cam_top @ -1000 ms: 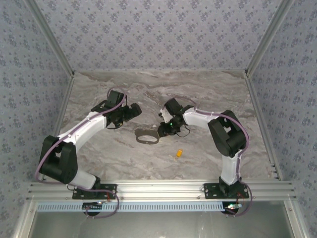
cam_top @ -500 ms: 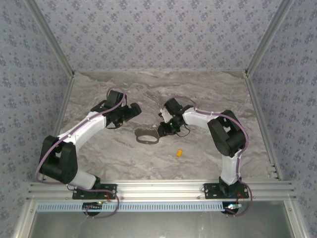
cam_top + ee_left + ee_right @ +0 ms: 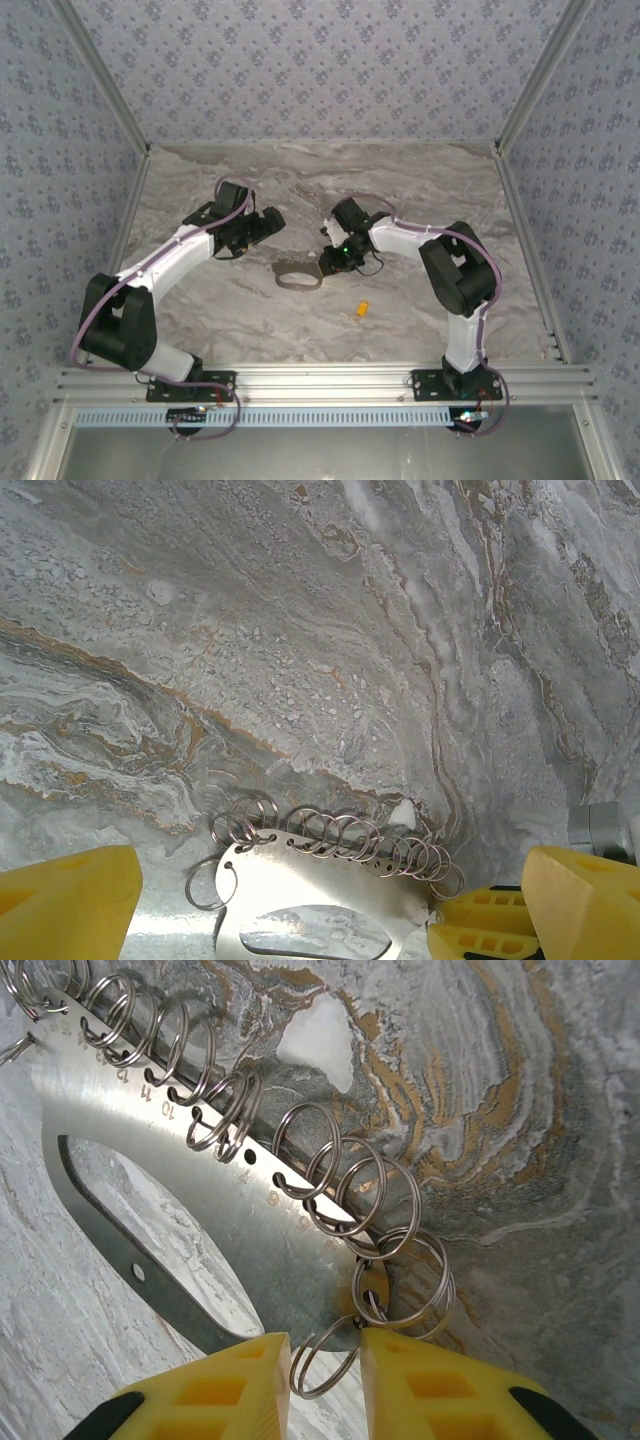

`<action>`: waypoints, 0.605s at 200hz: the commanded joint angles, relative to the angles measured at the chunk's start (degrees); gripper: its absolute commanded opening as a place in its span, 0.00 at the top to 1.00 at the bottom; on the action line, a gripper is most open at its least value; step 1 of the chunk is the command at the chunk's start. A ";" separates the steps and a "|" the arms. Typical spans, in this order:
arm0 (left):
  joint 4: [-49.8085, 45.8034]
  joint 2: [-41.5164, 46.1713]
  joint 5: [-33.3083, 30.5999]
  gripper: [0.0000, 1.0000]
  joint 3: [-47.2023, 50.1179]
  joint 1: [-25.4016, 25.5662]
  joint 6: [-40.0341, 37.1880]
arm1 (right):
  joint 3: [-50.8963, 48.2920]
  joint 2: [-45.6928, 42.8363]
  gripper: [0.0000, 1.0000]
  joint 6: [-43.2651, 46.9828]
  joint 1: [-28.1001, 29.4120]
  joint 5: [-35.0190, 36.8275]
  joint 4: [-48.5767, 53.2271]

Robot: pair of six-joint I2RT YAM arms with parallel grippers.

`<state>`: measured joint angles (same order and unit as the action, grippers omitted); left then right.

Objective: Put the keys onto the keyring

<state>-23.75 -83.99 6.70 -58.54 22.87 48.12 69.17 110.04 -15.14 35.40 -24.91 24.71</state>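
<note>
Since the keyring (image 3: 200,1190) is a thin flat steel plate with an oval cutout and a row of small split rings through numbered holes, it likely handles stiff, light and slippery on the marble table (image 3: 430,180). Lying flat it offers little edge, so the loose rings at its end look like the best hold, though they will swivel. It lies mid-frame in the top view, between the two arms' ends. Lower right of it, well apart and alone, lies the key (image 3: 362,310), a tiny yellow-orange piece, probably very light, easy to flick away, best pinched across its short sides. On the right gripper (image 3: 325,1385) the yellow fingers (image 3: 215,1395) at the bottom of the wrist view leave a narrow gap, and one split ring (image 3: 322,1365) sits in it and spans it; cannot tell if clamped or just bracketed. On the left gripper (image 3: 268,223) the fingers (image 3: 65,900) are spread wide at the lower corners of its wrist view, holding nothing, with the plate's ringed edge between them and no contact seen.
</note>
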 commanded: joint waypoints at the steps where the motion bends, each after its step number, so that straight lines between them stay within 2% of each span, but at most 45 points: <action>1: 1.14 0.31 0.73 0.02 0.15 -0.27 0.71 | -0.35 -0.69 0.72 1.50 0.10 2.57 2.36; 40: 1.10 0.39 0.79 0.02 0.27 -0.26 0.90 | -0.35 -1.49 0.68 2.05 1.15 5.04 3.07; 121: 1.43 0.36 1.07 0.02 0.59 -0.23 1.02 | -2.65 -3.32 0.68 1.34 1.51 6.16 3.42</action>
<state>-22.92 -83.99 6.74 -58.54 22.87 48.73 68.40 109.21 -13.89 36.58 -19.84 25.76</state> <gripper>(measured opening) 0.976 0.315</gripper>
